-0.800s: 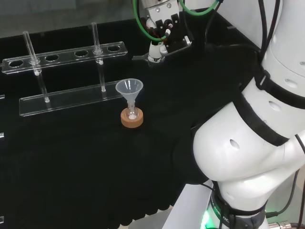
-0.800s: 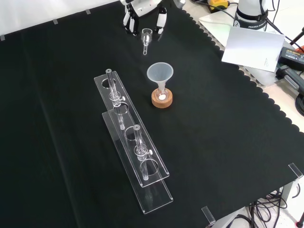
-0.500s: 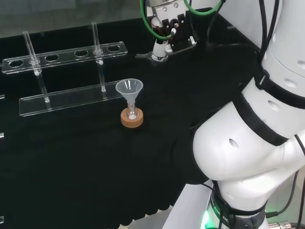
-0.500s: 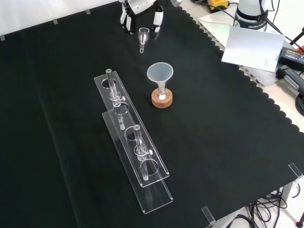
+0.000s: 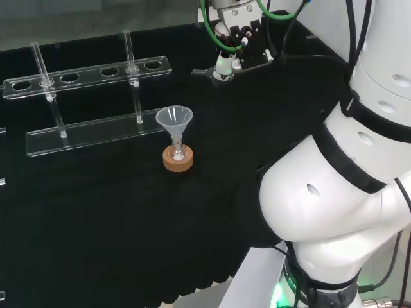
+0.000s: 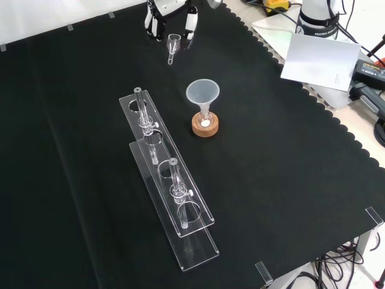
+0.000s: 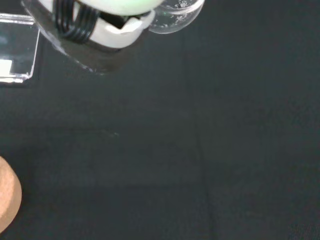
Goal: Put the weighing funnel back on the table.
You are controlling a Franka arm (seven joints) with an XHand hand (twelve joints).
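The weighing funnel (image 6: 173, 46) is a small clear scoop with a short stem, held at the far end of the cloth in the front view. My hand (image 6: 169, 13) is shut on it, fingers either side of its cup. In the head view the hand (image 5: 235, 40) is at the top centre, and the weighing funnel (image 5: 204, 72) sticks out to its left with the stem pointing left. The wrist view shows the clear cup of the weighing funnel (image 7: 176, 16) beside a white part of the hand (image 7: 107, 31). The piece hangs well clear of the cloth.
The big funnel (image 6: 203, 95) stands in a small flask on a cork ring (image 6: 205, 125), nearer the camera than the hand in the front view. A clear test tube rack (image 6: 171, 195) with upright tubes runs down the middle. The cork ring (image 7: 7, 201) edges into the wrist view.
The hand has carried the weighing funnel to the right and upward in the head view, and to the left and farther off in the front view. The big funnel and rack have not moved.
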